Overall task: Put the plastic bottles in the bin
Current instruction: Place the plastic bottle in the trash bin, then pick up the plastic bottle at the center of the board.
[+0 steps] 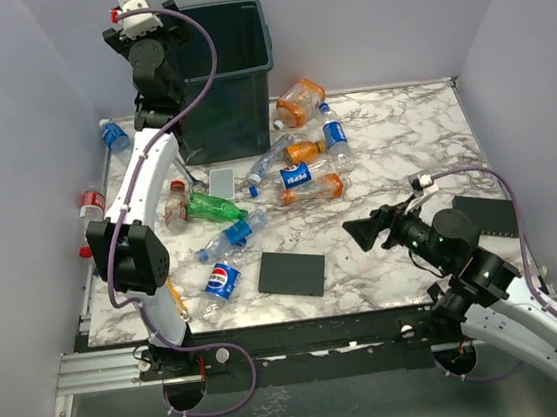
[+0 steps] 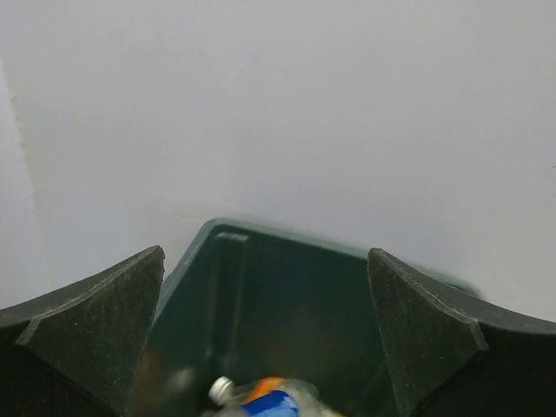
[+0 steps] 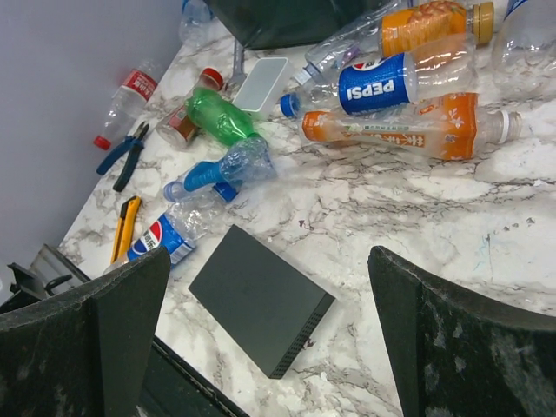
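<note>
The dark green bin [image 1: 227, 68] stands at the back left. My left gripper [image 1: 169, 25] is raised over its rim, open and empty. In the left wrist view it [image 2: 265, 261] looks into the bin [image 2: 287, 295], where a bottle with an orange and blue label [image 2: 265, 401] lies at the bottom. Several bottles lie on the table: a Pepsi one [image 1: 295, 174], orange ones [image 1: 312, 189], a green one [image 1: 213, 208] and a crushed Pepsi one [image 1: 221, 278]. My right gripper [image 1: 369, 228] is open and empty, low over the table's right half [image 3: 269, 256].
A flat black plate [image 1: 292, 272] lies near the front edge, right under the right gripper's view [image 3: 261, 300]. Pliers [image 3: 122, 155] and a yellow knife [image 3: 124, 228] lie at the left. A white box [image 1: 221, 182] sits near the bin. Walls close three sides.
</note>
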Available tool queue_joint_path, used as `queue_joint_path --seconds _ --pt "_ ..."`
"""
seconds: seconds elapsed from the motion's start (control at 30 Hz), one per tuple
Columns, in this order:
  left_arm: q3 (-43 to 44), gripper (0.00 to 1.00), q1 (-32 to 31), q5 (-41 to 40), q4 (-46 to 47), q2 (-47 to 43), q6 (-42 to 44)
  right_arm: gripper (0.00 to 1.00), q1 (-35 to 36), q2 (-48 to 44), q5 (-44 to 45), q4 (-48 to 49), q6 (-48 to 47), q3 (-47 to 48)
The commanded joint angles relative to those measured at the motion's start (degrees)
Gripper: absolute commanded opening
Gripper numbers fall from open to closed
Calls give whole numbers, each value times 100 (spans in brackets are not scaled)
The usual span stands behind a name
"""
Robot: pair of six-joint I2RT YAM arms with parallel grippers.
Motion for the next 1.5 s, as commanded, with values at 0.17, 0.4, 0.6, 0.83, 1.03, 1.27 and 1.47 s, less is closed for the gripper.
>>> queue_joint_path --seconds 0.17,0.4,0.6,0.83,1.03,1.27,1.47 --pt "-40 99 -445 1838 -201 -1124 -1315 100 34 175 1129 -91 241 242" --pt "-2130 99 -1594 2576 -444 -2291 -854 100 39 424 2117 -176 314 317" --pt "-4088 99 -1764 2589 -647 -3068 -1530 100 28 969 2765 -866 491 592" --pt "-5401 99 -1876 2402 -1264 -3519 -2159 100 -43 1474 2386 -209 1465 335" --pt "-5910 99 -1885 2006 -1242 -3831 -2479 100 -623 2564 861 1162 2450 264" --pt "-6078 99 -1906 2114 -1238 -3933 -2717 100 -1207 3799 321 3454 4097 -588" --pt "-6103 99 -1958 2136 -1217 -3919 -2796 100 -1207 5181 415 3972 4905 -350"
